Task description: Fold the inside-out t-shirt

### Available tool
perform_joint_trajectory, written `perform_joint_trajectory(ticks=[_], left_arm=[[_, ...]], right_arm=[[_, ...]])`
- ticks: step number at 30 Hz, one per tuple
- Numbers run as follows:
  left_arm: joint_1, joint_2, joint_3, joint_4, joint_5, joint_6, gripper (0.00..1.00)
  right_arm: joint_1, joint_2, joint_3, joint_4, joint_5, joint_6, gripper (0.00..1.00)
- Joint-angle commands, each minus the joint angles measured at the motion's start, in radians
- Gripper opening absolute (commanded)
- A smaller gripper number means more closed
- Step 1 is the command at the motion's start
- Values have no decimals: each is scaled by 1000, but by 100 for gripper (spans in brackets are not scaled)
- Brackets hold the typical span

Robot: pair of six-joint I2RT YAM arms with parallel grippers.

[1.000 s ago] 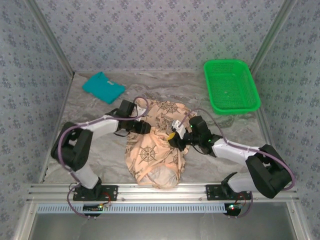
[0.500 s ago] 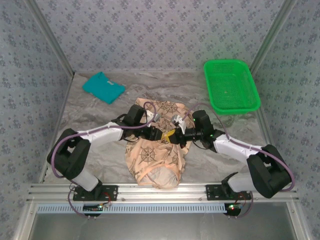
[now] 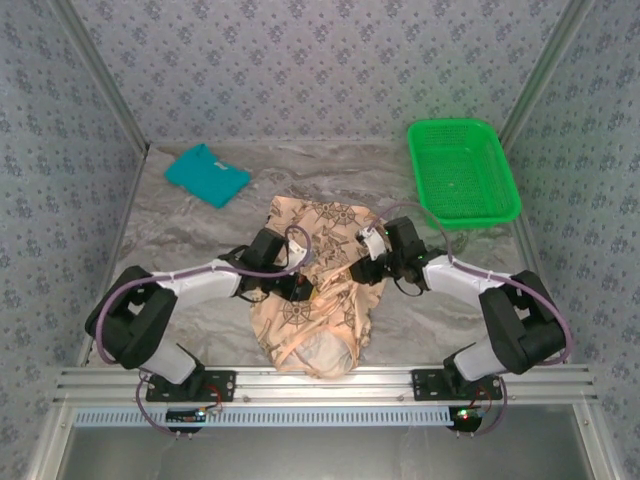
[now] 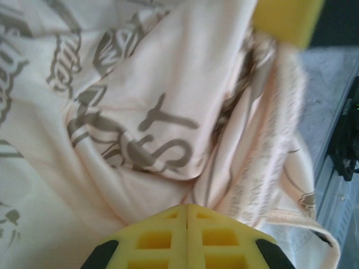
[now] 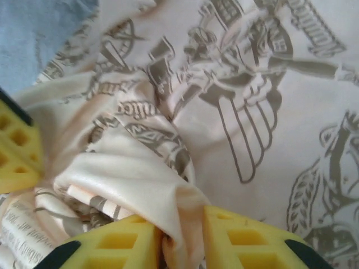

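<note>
The inside-out t-shirt (image 3: 312,300), peach-beige with brown nautical prints, lies crumpled in the middle of the table. My left gripper (image 3: 306,291) rests on its middle; in the left wrist view its yellow fingers (image 4: 187,212) are pressed together, and folds of the t-shirt (image 4: 140,129) run into their tip. My right gripper (image 3: 357,270) sits at the cloth's right side. The right wrist view shows its fingertips (image 5: 140,235) parted around a pale fold of the t-shirt (image 5: 185,207). The two grippers are close together, and the left gripper's yellow finger (image 5: 17,154) shows at that view's left edge.
A folded teal shirt (image 3: 206,174) lies at the back left. A green basket (image 3: 463,172) stands at the back right. Part of the t-shirt hangs toward the metal rail (image 3: 330,383) along the near table edge.
My left gripper swung right over the shirt, then drew back toward the near side. The right gripper shifted down and away, and the shirt's far part now lies spread wider.
</note>
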Motion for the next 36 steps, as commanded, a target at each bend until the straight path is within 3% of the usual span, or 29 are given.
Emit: perform_joint_trajectory(ticks=[1,4,7,11,15,18,26,28,31,33,36], left_arm=[[-5,-53,-18,48,36,34,0],[-5,-60,-16,43,39,45,5],[-6,-88,-12,57,32,34,20],[-11,-102,4,38,-36,102,34],[-11,-2,74,-29,-36,231,34],[-12,77,112,-42,-7,248,34],[13,61,65,47,35,168,34],[14,54,52,47,31,172,34],[20,42,36,62,32,165,34],[21,21,20,89,32,163,35],[22,-6,11,106,29,175,35]], right_arm=[[51,-15,51,-113,194,-45,40],[82,-59,70,-179,306,-59,43],[113,-149,59,-215,377,-67,44],[156,-200,86,-272,292,-145,44],[214,-144,122,-237,201,-152,44],[229,-77,130,-174,174,-104,44],[281,44,150,-102,362,73,45],[292,55,152,-94,386,92,36],[293,63,161,-92,409,106,10],[287,39,149,-74,394,111,2],[252,-16,132,-53,283,121,0]])
